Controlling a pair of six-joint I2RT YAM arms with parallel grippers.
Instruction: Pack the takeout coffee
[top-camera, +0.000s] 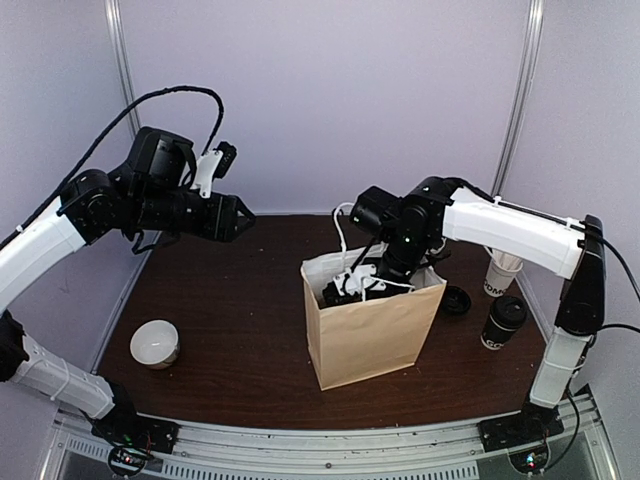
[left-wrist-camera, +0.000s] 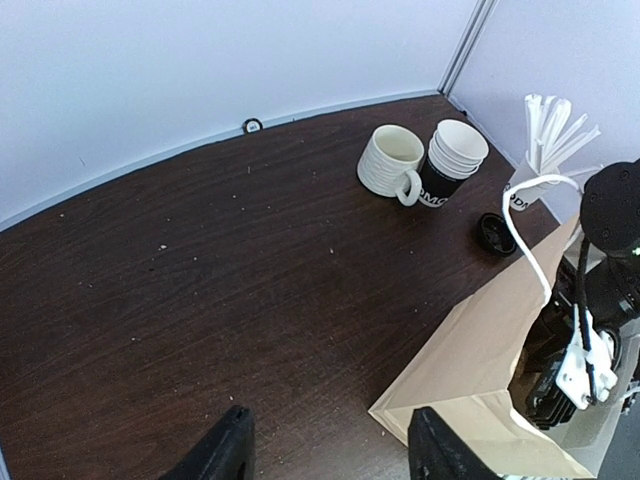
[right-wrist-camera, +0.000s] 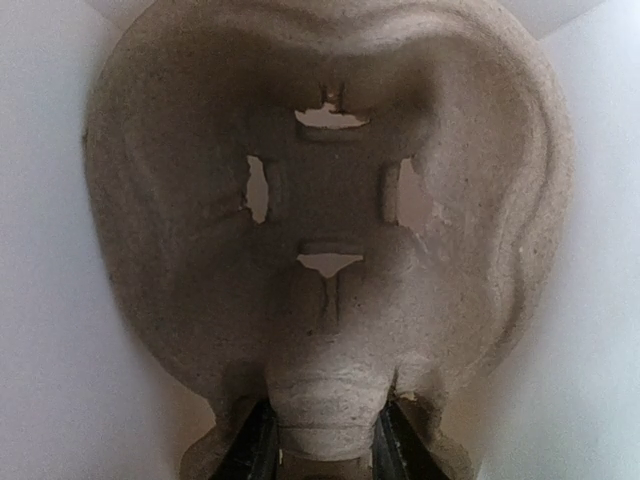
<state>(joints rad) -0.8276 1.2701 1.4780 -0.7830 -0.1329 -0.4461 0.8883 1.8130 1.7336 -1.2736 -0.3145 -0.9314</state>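
Note:
The takeout coffee (top-camera: 503, 322), a small cup with a black lid, stands on the table right of the brown paper bag (top-camera: 370, 335). It does not show in either wrist view. My right gripper (top-camera: 352, 284) reaches down into the open bag. In the right wrist view it (right-wrist-camera: 325, 450) is shut on the middle stub of a grey moulded-pulp cup carrier (right-wrist-camera: 330, 180) with the bag's pale inner walls around it. My left gripper (top-camera: 243, 219) is open and empty, held high over the table's left rear; it (left-wrist-camera: 335, 445) looks down on bare wood beside the bag (left-wrist-camera: 480, 340).
A loose black lid (top-camera: 456, 299) lies right of the bag. A white cup with a black band (top-camera: 500, 272) stands behind the coffee. A white mug (left-wrist-camera: 392, 163), stacked cups (left-wrist-camera: 455, 160) and a cup of white sticks (left-wrist-camera: 545, 135) stand at the back. A white bowl (top-camera: 155, 343) sits front left.

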